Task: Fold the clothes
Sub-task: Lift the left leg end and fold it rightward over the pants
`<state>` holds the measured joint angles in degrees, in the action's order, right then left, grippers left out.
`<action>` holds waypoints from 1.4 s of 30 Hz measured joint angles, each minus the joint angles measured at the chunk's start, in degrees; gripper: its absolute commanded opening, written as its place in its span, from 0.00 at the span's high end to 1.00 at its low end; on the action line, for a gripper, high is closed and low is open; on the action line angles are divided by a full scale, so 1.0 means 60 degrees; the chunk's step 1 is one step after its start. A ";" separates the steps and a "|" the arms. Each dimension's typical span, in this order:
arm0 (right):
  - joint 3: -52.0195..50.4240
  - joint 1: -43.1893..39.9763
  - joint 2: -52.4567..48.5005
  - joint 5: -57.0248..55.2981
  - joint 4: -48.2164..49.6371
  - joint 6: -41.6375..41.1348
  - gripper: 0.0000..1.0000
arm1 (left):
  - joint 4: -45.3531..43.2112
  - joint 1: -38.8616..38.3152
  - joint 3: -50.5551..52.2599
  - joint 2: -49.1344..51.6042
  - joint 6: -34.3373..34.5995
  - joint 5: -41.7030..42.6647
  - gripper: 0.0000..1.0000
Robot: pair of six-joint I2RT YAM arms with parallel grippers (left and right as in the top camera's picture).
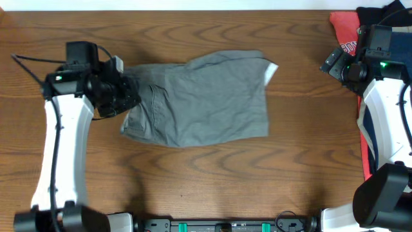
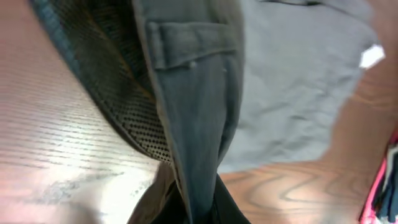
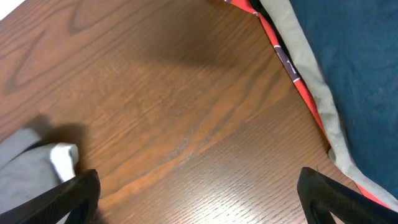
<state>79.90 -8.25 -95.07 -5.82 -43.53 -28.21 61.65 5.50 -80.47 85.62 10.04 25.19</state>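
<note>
Our left gripper (image 2: pixel 189 200) is clamped on the waistband (image 2: pixel 199 118) of the grey shorts (image 1: pixel 206 96); in the left wrist view the cloth runs down between the two dark fingers and is pinched there, with a belt loop (image 2: pixel 186 42) just above the grip and a dark mesh lining (image 2: pixel 127 109) showing where the fabric folds open to the left. From overhead, that grip sits at the left end of the shorts, where the cloth is bunched and creased against the gripper. The rest of the garment lies spread across the middle of the wooden table (image 1: pixel 193 187), a little toward the far side, with its legs pointing right. A white tag (image 1: pixel 271 71) marks the far right corner of the shorts. Our right gripper (image 3: pixel 199 180) has its fingers spread wide apart with nothing between them, and it hangs over bare wood near the far right of the table, between the tagged corner and a heap of other clothes. That heap lies along the right edge: a coral-red garment (image 1: pixel 344 31) with print on it, a black garment (image 1: pixel 380 13) at the far corner, and a navy garment (image 1: pixel 365 125) running nearer, partly hidden under the right arm.
</note>
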 measured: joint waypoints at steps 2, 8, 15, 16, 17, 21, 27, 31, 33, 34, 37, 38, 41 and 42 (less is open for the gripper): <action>0.0000 0.0000 0.0000 0.0000 0.0004 -0.0004 0.01 | 0.0270 -0.0204 -0.0448 -0.0215 -0.0025 -0.0033 0.94; 0.0000 0.0000 0.0000 0.0000 0.0004 -0.0004 0.01 | 0.0805 -0.1035 -0.1311 -0.0430 -0.0186 -0.0095 0.94; 0.0000 0.0000 0.0000 0.0000 0.0004 0.0000 0.01 | -0.0127 -0.2248 -0.1370 -0.0390 -0.0200 -0.0135 0.94; 0.0000 0.0000 0.0000 0.0000 0.0004 -0.0004 0.01 | -0.0259 -0.2390 -0.1373 -0.0361 -0.0211 -0.0135 0.94; 0.0000 0.0000 0.0000 0.0000 0.0004 -0.0004 0.01 | -0.0357 -0.2568 -0.1377 -0.0313 -0.0215 -0.0135 0.94; 0.0000 0.0000 0.0000 0.0000 0.0004 -0.0004 0.01 | -0.0539 -0.3060 -0.1381 0.0080 -0.0222 -0.0138 0.94; 0.0000 0.0000 0.0000 0.0000 0.0004 -0.0004 0.01 | -0.1184 -0.3719 -0.1384 0.1359 -0.0222 -0.0171 0.94; 0.0000 0.0000 0.0000 0.0000 0.0004 -0.0004 0.01 | -0.1756 -0.4047 -0.1384 0.2102 -0.0226 -0.0171 0.94; 0.0000 0.0000 0.0000 0.0000 0.0004 -0.0004 0.01 | -0.2011 -0.4200 -0.1384 0.2408 -0.0222 -0.0171 0.94; 0.0000 0.0000 0.0000 0.0000 0.0007 -0.0004 0.01 | -0.2116 -0.4273 -0.1384 0.2554 -0.0222 -0.0168 0.94; 0.0000 0.0000 0.0000 0.0000 0.0007 -0.0004 0.01 | -0.2404 -0.4462 -0.1384 0.2925 -0.0211 -0.0160 0.94; 0.0000 0.0000 0.0000 0.0000 0.0004 -0.0004 0.01 | -0.2473 -0.4521 -0.1384 0.3064 -0.0178 -0.0160 0.94; 0.0000 0.0000 0.0000 0.0004 0.0004 0.0000 0.01 | -0.2634 -0.4634 -0.1384 0.3391 -0.0102 -0.0157 0.94; 0.0000 0.0000 0.0000 0.0000 0.0007 -0.0004 0.01 | -0.2659 -0.4670 -0.1384 0.3508 -0.0058 -0.0157 0.94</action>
<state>79.90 -8.25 -95.07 -5.82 -43.48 -28.23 45.69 -22.52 -88.77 106.67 9.69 24.25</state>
